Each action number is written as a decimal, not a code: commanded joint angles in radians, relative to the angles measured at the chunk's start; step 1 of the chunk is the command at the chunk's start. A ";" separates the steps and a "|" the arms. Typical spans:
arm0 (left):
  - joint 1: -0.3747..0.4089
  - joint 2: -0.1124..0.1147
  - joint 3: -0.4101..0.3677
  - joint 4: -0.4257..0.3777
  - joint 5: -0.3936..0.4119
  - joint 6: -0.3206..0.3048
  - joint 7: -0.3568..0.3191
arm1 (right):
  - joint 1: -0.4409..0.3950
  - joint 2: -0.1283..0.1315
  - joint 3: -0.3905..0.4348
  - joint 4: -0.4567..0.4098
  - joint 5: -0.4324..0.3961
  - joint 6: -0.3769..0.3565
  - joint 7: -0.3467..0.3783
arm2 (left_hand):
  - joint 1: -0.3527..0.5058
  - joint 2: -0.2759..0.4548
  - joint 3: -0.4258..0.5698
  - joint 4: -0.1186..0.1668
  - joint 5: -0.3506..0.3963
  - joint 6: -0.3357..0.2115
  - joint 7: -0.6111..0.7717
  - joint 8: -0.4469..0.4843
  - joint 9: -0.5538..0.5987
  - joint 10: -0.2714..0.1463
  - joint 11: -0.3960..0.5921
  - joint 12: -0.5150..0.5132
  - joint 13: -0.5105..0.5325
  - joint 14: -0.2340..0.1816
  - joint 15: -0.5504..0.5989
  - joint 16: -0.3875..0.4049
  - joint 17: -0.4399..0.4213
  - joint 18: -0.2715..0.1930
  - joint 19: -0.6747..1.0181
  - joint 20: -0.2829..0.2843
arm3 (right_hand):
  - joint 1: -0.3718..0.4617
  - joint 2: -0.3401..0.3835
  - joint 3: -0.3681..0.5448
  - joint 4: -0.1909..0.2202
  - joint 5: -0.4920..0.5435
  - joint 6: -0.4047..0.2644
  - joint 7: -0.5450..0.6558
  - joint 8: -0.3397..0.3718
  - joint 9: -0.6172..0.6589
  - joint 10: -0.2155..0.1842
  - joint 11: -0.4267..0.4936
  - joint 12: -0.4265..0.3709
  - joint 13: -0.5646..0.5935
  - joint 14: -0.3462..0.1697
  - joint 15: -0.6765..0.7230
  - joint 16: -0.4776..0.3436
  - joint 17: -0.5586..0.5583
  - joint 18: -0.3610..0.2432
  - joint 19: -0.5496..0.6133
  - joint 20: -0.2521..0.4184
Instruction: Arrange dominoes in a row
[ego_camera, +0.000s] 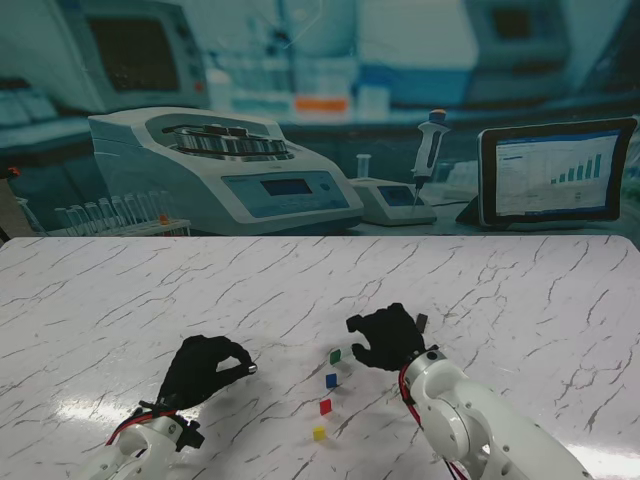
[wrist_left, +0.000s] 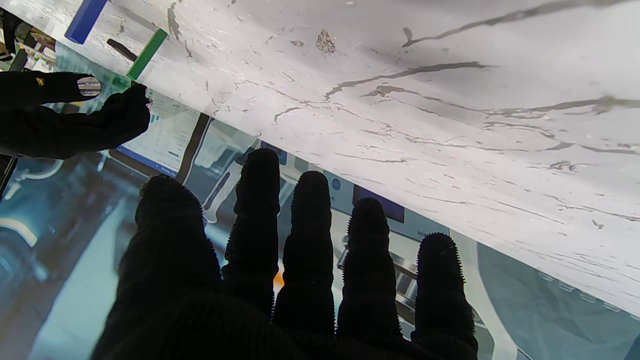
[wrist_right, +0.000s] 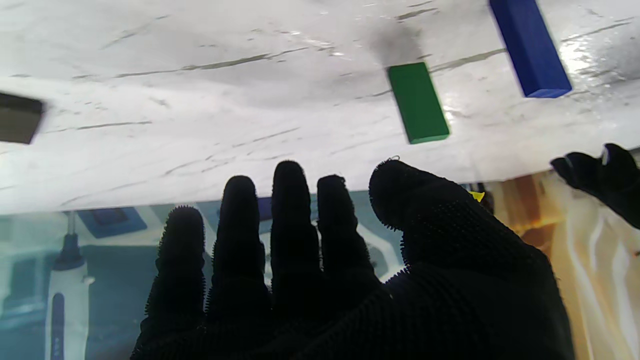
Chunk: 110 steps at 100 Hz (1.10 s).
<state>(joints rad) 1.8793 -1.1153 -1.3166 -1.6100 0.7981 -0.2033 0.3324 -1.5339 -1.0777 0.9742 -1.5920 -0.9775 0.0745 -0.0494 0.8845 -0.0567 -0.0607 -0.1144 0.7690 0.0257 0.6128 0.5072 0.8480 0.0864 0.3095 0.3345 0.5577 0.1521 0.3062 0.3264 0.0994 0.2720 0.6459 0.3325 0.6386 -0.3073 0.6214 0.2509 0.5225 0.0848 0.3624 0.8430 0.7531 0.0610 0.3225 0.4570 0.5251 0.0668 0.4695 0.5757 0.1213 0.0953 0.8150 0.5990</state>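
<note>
No text, label or number is legible anywhere (the backdrop's tablet screen (ego_camera: 556, 172) chart is too blurred).

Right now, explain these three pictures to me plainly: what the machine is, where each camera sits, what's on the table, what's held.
This is a two-armed robot with black-gloved, five-fingered hands. The wide picture looks down from its stand; the other two come from wrist cameras and appear upside down. On the marble table four small dominoes stand in a row: green, blue, red, yellow. A dark piece lies apart. The right robot hand hovers beside the green one; the left robot hand waits aside. Both hold nothing.
</note>
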 joint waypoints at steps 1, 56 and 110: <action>0.006 -0.005 0.002 -0.002 -0.004 -0.018 -0.008 | -0.011 0.011 0.017 -0.010 -0.007 -0.001 0.005 | 0.009 0.001 -0.005 0.006 0.004 -0.023 0.007 0.006 0.012 -0.029 -0.003 0.007 0.005 -0.030 0.007 0.008 -0.007 0.015 0.011 0.009 | 0.009 0.007 -0.014 0.044 -0.018 0.024 -0.048 -0.009 -0.035 -0.008 -0.026 -0.015 -0.038 0.002 -0.014 -0.019 -0.015 0.118 -0.020 0.016; -0.004 -0.003 0.011 0.002 0.000 -0.015 -0.018 | -0.074 0.039 0.212 -0.002 -0.115 -0.045 0.124 | 0.008 -0.003 -0.006 0.004 0.002 -0.028 0.012 0.004 0.013 -0.034 -0.002 0.007 0.007 -0.032 0.008 0.008 -0.006 0.016 0.012 0.010 | 0.101 -0.048 -0.095 -0.100 -0.071 -0.058 -0.142 -0.121 -0.123 -0.104 -0.192 -0.149 -0.093 -0.061 -0.069 -0.099 -0.004 0.098 -0.071 0.006; -0.016 -0.001 0.025 0.007 -0.001 -0.009 -0.032 | 0.000 0.043 0.175 0.138 -0.141 -0.028 0.062 | 0.006 0.001 -0.005 0.006 0.004 -0.027 0.016 0.002 0.014 -0.032 0.000 0.007 0.009 -0.035 0.011 0.009 -0.005 0.014 0.014 0.011 | 0.170 -0.074 -0.011 -0.136 -0.092 -0.119 -0.153 -0.149 -0.170 -0.148 -0.205 -0.236 -0.092 -0.102 -0.044 -0.127 0.025 0.060 -0.042 -0.002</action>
<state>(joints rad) 1.8608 -1.1127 -1.2959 -1.6063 0.8010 -0.1947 0.3112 -1.5340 -1.0299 1.1566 -1.4609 -1.1262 0.0422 0.0196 0.8846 -0.0567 -0.0607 -0.1144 0.7689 0.0257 0.6197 0.5072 0.8480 0.0860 0.3095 0.3345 0.5577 0.1521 0.3062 0.3264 0.0994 0.2720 0.6459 0.3325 0.7737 -0.3691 0.5884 0.1636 0.4715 -0.0105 0.2288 0.7110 0.6172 -0.0669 0.1240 0.2399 0.4510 -0.0121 0.4188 0.4616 0.1447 0.0950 0.7575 0.5992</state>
